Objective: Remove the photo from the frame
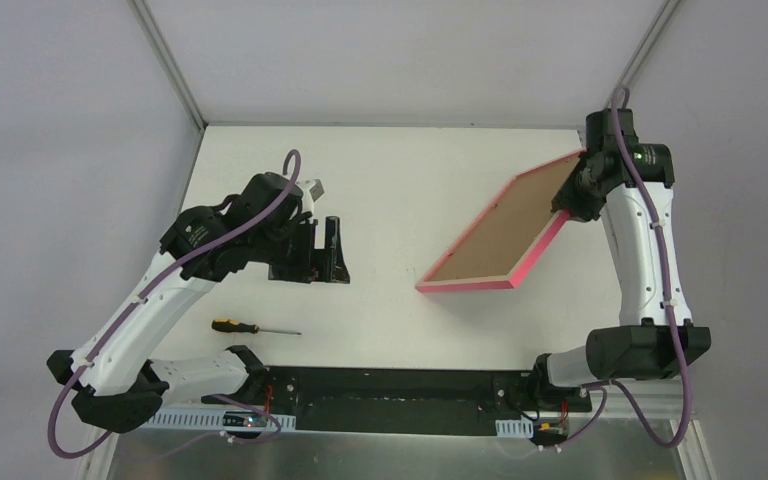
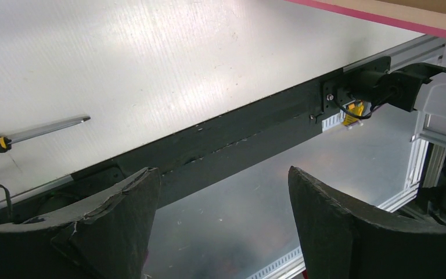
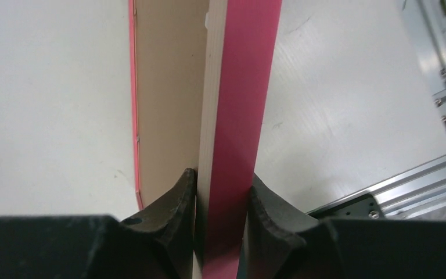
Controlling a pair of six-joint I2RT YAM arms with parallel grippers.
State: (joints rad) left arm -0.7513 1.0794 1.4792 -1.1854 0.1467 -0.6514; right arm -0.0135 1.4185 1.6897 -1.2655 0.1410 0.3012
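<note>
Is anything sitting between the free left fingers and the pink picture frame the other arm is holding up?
Nothing visible. Only bare table lies between the open left fingers and the frame, which the right fingers clamp by its far edge. The screwdriver lies nearer the arm bases, off that line.

We are gripping the pink frame (image 3: 239,116) by its edge with our right tool (image 3: 222,181), its brown board (image 3: 168,87) showing leftward, the white table (image 3: 46,87) behind.

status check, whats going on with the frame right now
Copy: right fingers shut on frame edge, frame tilted; left fingers open, empty; brown backing up, photo face unseen; screwdriver lying clear of frame.
</note>
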